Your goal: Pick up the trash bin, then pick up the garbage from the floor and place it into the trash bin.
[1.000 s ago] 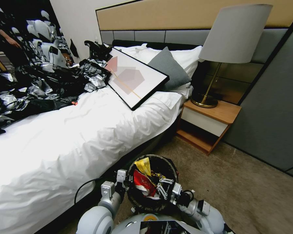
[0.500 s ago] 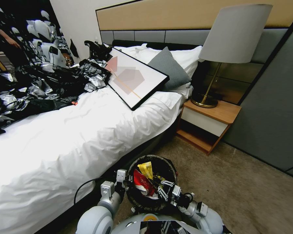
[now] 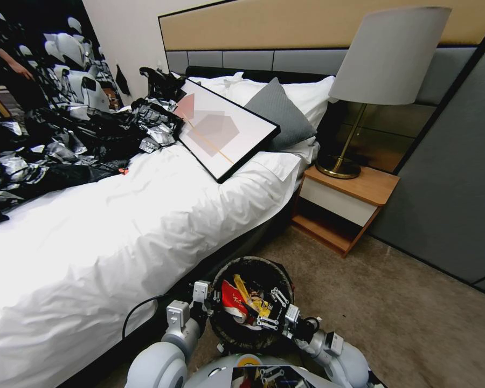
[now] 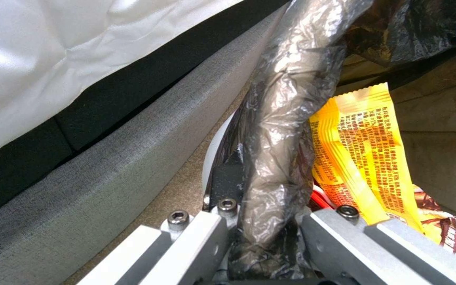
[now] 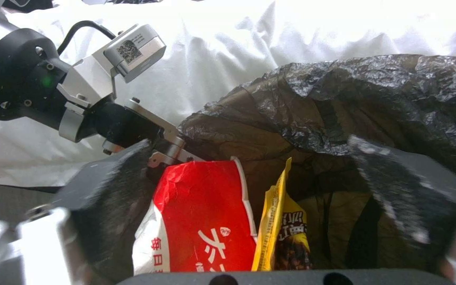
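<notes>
The trash bin point(image 3: 253, 261), lined with a dark bag, hangs just in front of my body beside the bed. My left gripper point(image 3: 212, 302) is shut on its bag-covered rim point(image 4: 278, 158). In the bin lie a red-and-white wrapper point(image 3: 230, 299) and a yellow snack wrapper point(image 3: 251, 299), both garbage. My right gripper point(image 3: 269, 309) hovers open over the bin's mouth with nothing between its fingers. In the right wrist view its dark pads point(image 5: 113, 190) stand wide apart above the red wrapper point(image 5: 202, 221) and the yellow wrapper point(image 5: 276, 221). The left wrist view has the yellow wrapper point(image 4: 360, 158) just inside the rim.
The white bed point(image 3: 118, 231) runs along my left, with a heap of black and silver sheeting point(image 3: 64, 145) and a framed picture point(image 3: 218, 129) on it. A wooden bedside table point(image 3: 355, 199) with a lamp point(image 3: 382, 64) stands ahead right. Open carpet point(image 3: 415, 323) lies to the right.
The yellow wrapper, upright over the bin a second ago, has dropped down among the trash. My right gripper's fingers have spread wider and shifted slightly. The left gripper has not moved.
</notes>
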Robot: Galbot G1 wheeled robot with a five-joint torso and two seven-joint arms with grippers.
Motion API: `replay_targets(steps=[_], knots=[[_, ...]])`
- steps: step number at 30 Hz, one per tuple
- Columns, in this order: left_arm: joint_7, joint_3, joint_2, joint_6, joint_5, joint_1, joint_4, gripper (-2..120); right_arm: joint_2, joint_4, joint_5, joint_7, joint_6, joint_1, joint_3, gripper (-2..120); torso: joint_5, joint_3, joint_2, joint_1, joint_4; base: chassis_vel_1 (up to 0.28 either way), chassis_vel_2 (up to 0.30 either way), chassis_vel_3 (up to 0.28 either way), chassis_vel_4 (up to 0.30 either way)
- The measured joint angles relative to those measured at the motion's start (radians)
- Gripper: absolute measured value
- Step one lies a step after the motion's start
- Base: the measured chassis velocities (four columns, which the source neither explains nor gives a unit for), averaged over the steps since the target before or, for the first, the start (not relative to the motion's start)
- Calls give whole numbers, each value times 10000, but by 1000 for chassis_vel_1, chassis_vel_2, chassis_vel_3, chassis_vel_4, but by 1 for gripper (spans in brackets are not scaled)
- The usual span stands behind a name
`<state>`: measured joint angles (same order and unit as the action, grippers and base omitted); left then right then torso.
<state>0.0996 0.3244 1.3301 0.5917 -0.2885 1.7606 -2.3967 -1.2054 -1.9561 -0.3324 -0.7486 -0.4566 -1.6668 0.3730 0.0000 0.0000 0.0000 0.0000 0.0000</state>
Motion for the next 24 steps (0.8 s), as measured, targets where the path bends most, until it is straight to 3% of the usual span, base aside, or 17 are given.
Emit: replay_targets(steps=[16, 24], knots=[[-37, -5, -8, -4, 52, 12, 12, 0, -143, -699, -31, 143, 0, 22, 38, 100, 0, 0, 0, 0, 0, 0, 0, 0, 0], [-39, 55, -18, -93, 87, 54, 59, 0, -611, -2676, -568, 1126, 256, 344, 641, 100, 0, 0, 0, 0, 0, 0, 0, 0, 0]])
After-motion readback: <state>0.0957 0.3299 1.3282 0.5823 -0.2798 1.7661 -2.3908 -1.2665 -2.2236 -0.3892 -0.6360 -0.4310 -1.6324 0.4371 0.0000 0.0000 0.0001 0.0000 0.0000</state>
